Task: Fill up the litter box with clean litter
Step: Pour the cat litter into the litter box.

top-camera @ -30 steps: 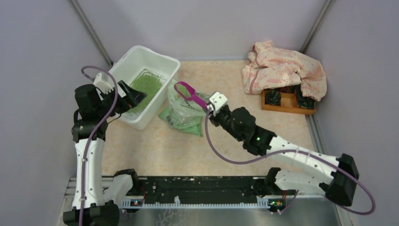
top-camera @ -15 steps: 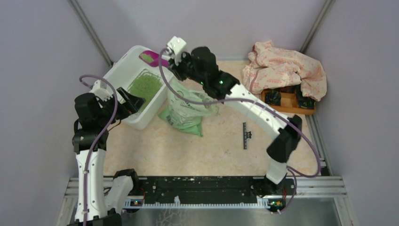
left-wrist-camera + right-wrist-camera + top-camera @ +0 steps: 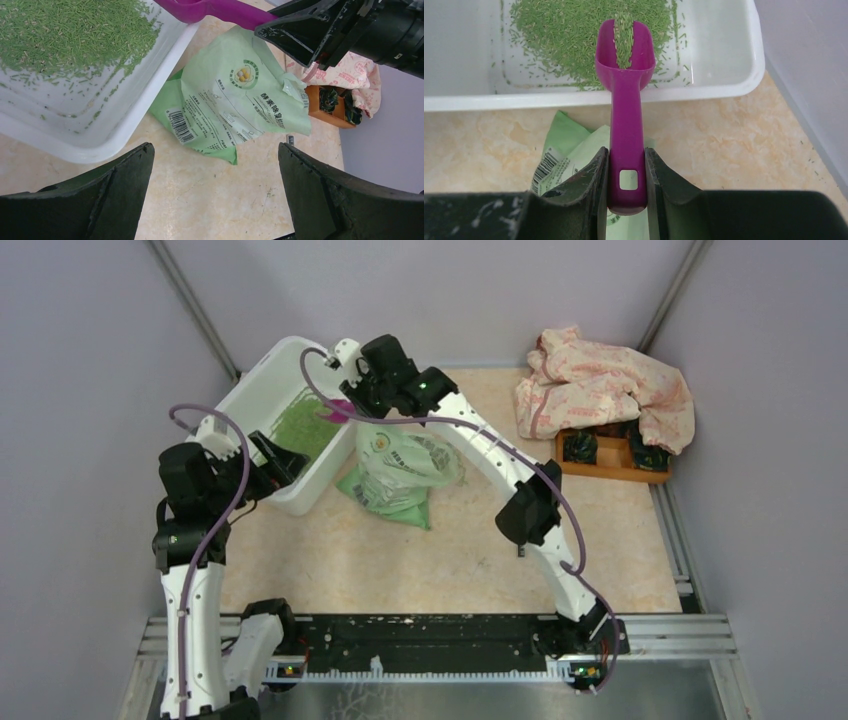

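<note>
The litter box (image 3: 258,380) is a white tub at the back left, with a patch of clean litter (image 3: 300,425) on its floor. My right gripper (image 3: 350,400) is shut on the handle of a purple scoop (image 3: 626,100). The scoop's bowl tips down over the litter patch. Green granules (image 3: 624,40) slide from the bowl toward the litter patch (image 3: 564,30). My left gripper (image 3: 215,146) stands open and empty above the box's near end. The scoop (image 3: 215,7) crosses the top of the left wrist view.
A light green printed bag (image 3: 395,475) lies just right of the box, under the right arm. A pink-patterned cloth (image 3: 600,390) drapes over an orange wooden tray (image 3: 610,458) at the back right. Grey walls close in on the left, the back and the right.
The right arm carried the scoop from the bag up over the box's far corner, then lowered and tipped it into the box. The left arm barely moved.
</note>
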{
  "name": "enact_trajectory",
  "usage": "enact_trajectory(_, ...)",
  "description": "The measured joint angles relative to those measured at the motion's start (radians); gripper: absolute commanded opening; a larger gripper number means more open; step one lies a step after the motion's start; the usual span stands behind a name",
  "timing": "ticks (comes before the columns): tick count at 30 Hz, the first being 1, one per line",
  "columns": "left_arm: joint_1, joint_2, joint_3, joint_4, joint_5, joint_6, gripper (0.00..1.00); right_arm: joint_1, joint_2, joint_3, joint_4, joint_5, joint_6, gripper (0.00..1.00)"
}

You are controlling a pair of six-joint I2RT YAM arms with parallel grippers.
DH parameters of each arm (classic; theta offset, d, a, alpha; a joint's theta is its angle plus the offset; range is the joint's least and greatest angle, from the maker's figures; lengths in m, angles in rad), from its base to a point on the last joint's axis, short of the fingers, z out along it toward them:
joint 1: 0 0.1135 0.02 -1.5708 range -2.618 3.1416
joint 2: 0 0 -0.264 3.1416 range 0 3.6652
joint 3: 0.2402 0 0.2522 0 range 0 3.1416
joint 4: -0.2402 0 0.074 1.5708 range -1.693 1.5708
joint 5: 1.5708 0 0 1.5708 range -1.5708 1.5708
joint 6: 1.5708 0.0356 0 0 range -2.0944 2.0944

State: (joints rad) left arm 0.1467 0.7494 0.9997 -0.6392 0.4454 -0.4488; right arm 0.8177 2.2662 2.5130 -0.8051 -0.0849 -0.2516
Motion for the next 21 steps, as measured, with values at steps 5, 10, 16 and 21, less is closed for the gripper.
enact_trajectory(5,0.000,0.000,0.000,-0.012,0.000,0.001,0.99,0.018,0.002,-0.014,0.010,0.003,-0.007,0.00)
enact_trajectory(10,0.000,0.000,0.000,-0.015,0.000,0.001,0.99,0.047,-0.008,-0.020,0.014,0.006,-0.009,0.00)
enact_trajectory(16,0.000,0.000,0.000,-0.018,0.000,0.001,0.99,0.114,-0.076,-0.124,0.072,0.048,-0.034,0.00)
enact_trajectory(21,0.000,0.000,0.000,-0.027,-0.002,0.002,0.99,0.209,-0.129,-0.200,0.140,0.182,-0.113,0.00)
